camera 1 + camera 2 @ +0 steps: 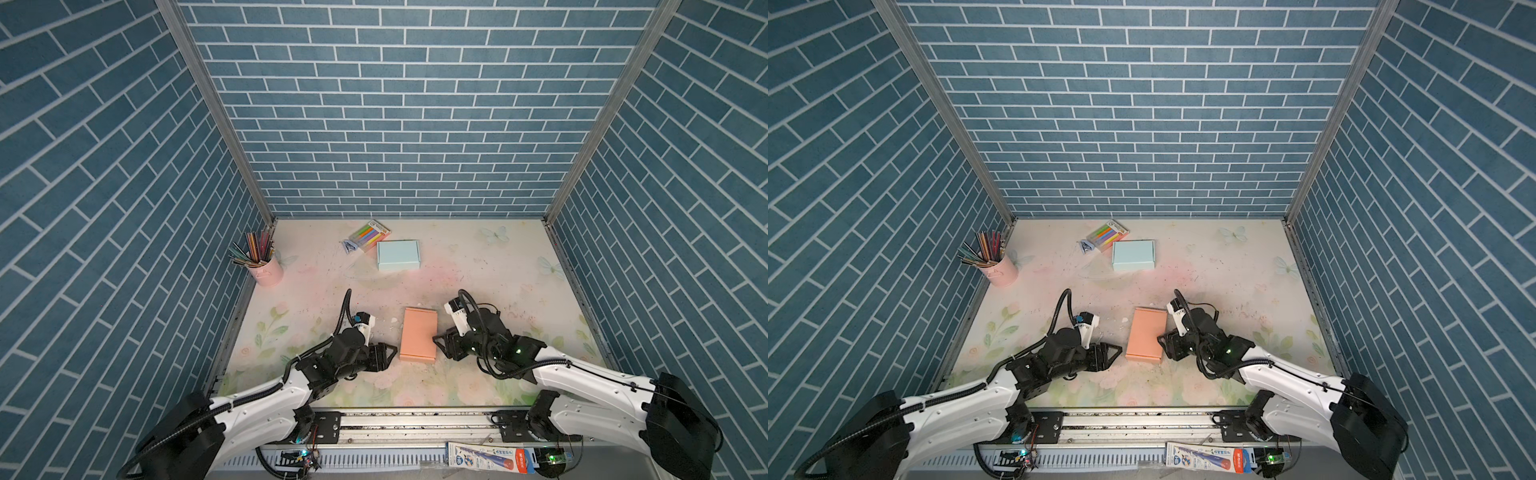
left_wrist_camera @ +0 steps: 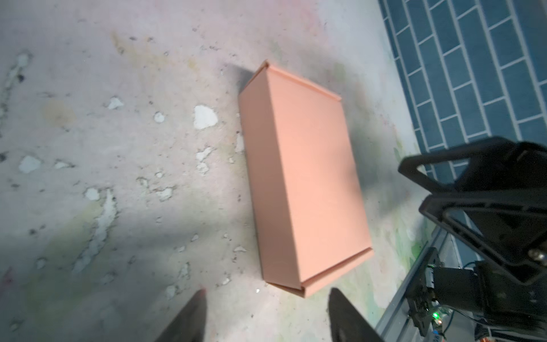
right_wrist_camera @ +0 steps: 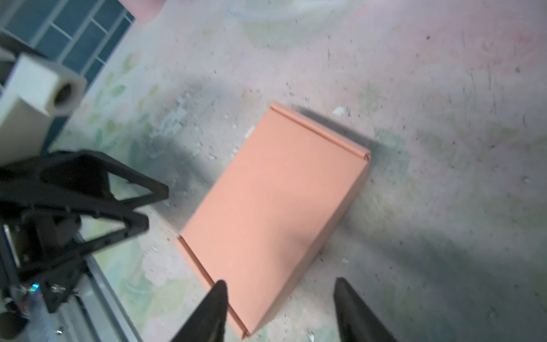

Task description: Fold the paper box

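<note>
Paper box [image 1: 419, 334], salmon-coloured with its lid shut, lies flat on the table [image 1: 478, 266] at near centre. The left gripper [image 1: 392, 356] sits just left of it, fingers [image 2: 198, 308] spread. The right gripper [image 1: 439, 347], fingers [image 3: 216, 299] also spread, is at its right edge; contact is unclear. The fold looks done, so the step is probably backing off: draw each arm straight outward without catching the lid.

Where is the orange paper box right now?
In a top view the orange paper box lies flat on the table, near the front middle, between the left gripper and the right gripper.
</note>
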{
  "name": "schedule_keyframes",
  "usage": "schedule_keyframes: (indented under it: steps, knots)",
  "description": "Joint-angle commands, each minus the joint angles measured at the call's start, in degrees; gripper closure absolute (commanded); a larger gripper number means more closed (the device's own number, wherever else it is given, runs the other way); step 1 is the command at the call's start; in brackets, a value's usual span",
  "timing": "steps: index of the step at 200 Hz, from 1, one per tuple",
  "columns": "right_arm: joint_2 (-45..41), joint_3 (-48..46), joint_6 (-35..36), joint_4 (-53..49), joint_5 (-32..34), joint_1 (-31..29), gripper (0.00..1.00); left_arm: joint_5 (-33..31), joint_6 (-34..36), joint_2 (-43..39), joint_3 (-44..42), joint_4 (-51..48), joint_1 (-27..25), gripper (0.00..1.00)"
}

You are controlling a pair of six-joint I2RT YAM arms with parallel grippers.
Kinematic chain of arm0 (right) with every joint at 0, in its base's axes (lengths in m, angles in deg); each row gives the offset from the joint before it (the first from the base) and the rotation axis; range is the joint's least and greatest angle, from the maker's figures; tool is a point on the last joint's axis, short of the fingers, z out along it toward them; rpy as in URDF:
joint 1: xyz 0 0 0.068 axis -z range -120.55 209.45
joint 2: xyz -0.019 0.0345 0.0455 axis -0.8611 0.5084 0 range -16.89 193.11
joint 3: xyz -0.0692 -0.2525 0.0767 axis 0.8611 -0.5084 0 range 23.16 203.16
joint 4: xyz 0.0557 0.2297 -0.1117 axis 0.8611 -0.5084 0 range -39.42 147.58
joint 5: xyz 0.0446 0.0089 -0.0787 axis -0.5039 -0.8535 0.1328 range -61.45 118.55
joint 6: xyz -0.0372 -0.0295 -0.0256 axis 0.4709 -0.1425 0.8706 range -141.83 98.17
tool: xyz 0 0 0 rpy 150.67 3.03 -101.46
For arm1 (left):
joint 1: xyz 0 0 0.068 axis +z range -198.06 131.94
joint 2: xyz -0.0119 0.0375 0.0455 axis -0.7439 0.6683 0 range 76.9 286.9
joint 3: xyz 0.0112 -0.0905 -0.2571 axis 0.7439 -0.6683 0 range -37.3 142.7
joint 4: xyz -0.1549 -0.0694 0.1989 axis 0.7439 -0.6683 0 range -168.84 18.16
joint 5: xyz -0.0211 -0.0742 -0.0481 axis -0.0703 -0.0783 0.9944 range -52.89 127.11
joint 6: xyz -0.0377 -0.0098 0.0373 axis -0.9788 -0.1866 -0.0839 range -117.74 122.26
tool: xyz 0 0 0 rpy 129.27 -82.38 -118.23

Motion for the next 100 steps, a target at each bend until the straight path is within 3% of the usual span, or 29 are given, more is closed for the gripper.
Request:
schedule_keyframes:
  steps: [1,21,77,89,100]
  knots:
    - [4.1,5.3,6.5,0.7,-7.6,5.0,0.32,-2.3,-2.2,-1.5,1.4,-4.5,-4.1,0.19]
    - [12.0,12.3,9.3,-1.1,-14.0,9.6,0.26,-3.1,-3.4,-1.4,1.5,-5.5,-7.5,0.12]
    - [31.3,28.4,17.5,-7.8,-18.2,13.9,0.20,-3.8,-5.6,3.1,2.6,-0.6,-13.5,0.12]
    - [34.3,30.7,18.4,-9.2,-19.2,14.2,0.20,-4.0,-5.6,5.3,3.4,0.7,-14.2,0.17]
    - [36.6,32.2,18.4,-9.5,-19.8,14.5,0.21,-4.4,-5.9,7.0,3.9,2.1,-14.5,0.27]
